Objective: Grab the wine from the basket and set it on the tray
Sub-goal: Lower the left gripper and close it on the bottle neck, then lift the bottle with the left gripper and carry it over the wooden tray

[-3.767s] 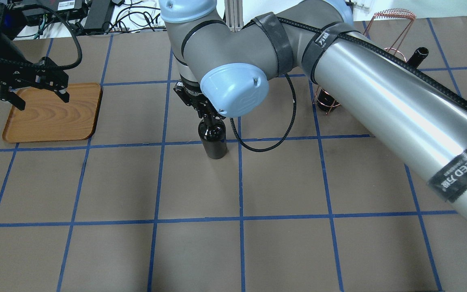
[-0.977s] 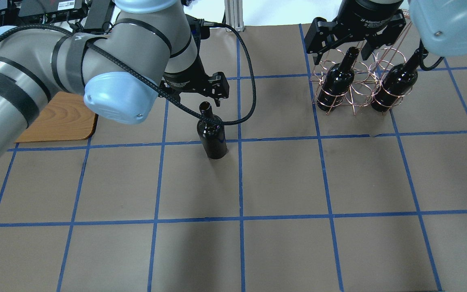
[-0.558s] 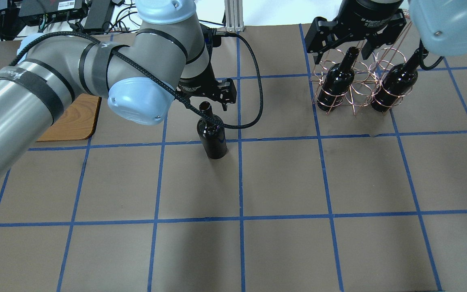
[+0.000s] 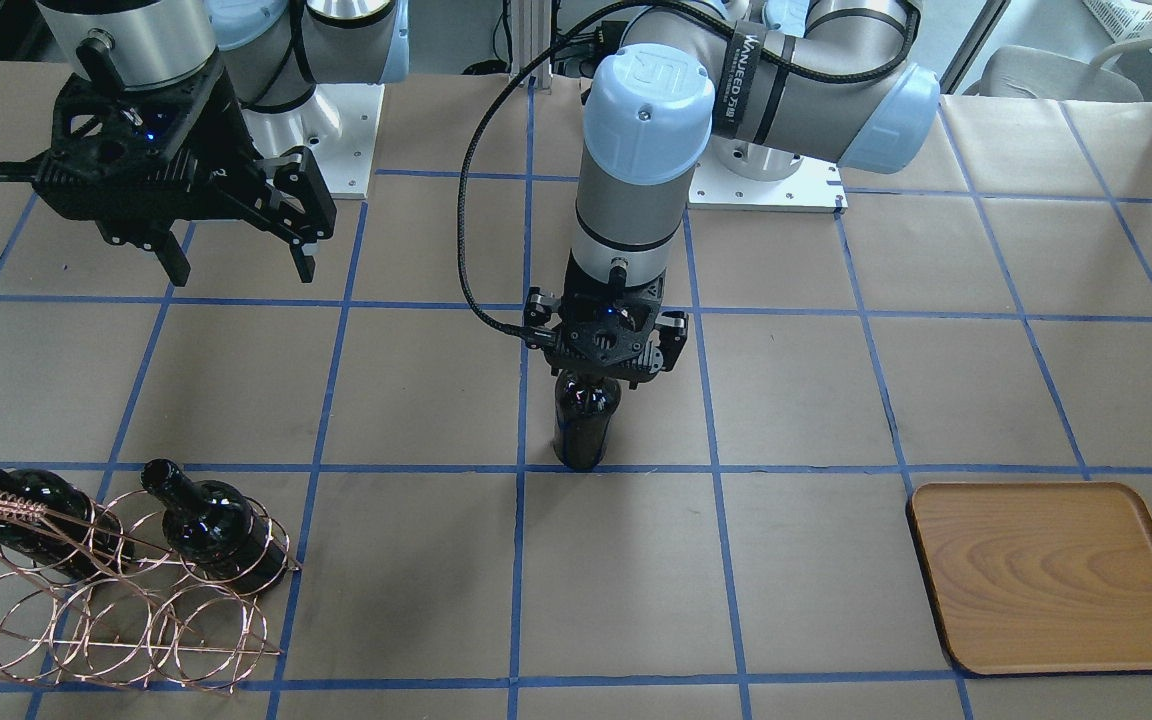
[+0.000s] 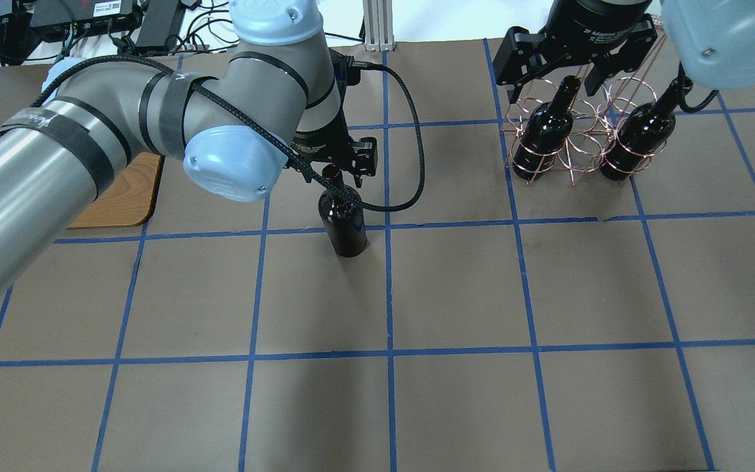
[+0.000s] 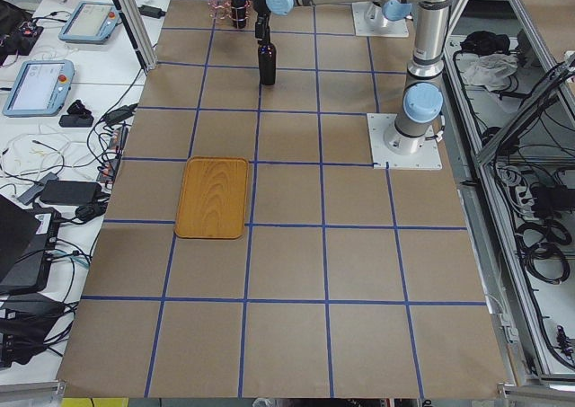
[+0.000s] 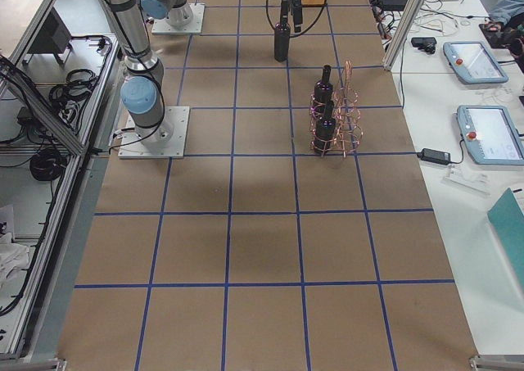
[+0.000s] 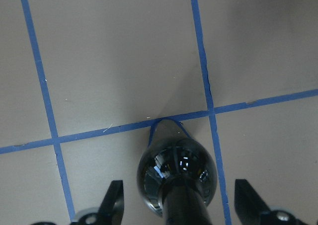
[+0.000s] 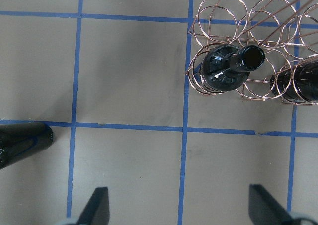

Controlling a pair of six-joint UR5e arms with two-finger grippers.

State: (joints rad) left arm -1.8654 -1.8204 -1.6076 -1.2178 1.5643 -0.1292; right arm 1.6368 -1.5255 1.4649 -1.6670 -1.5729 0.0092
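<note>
The wine bottle [image 5: 343, 226] is standing upright out on the brown paper surface [image 4: 416, 600], roughly mid-table, with its base right on one of the blue tape lines. It's outside the basket and not on the tray.

The left claw [image 8: 179, 197] is down over the bottle's neck. The wrist view shows its fingers [image 8: 115, 197] spread, one on each side of the neck with a gap on both sides, so it's not pinching anything.

The wooden tray [image 4: 1051, 575] sits well apart on the robot's left side with nothing on it, and in the overhead view the left arm partly hides it.

On the robot's right is the copper wire basket [image 4: 116, 620], with two more dark bottles [image 4: 216, 525] [image 4: 16, 510] leaning in its loops. The right claw [image 4: 241, 265] hangs up in the air on the robot's side of the basket, spread wide, nothing between its fingers.
</note>
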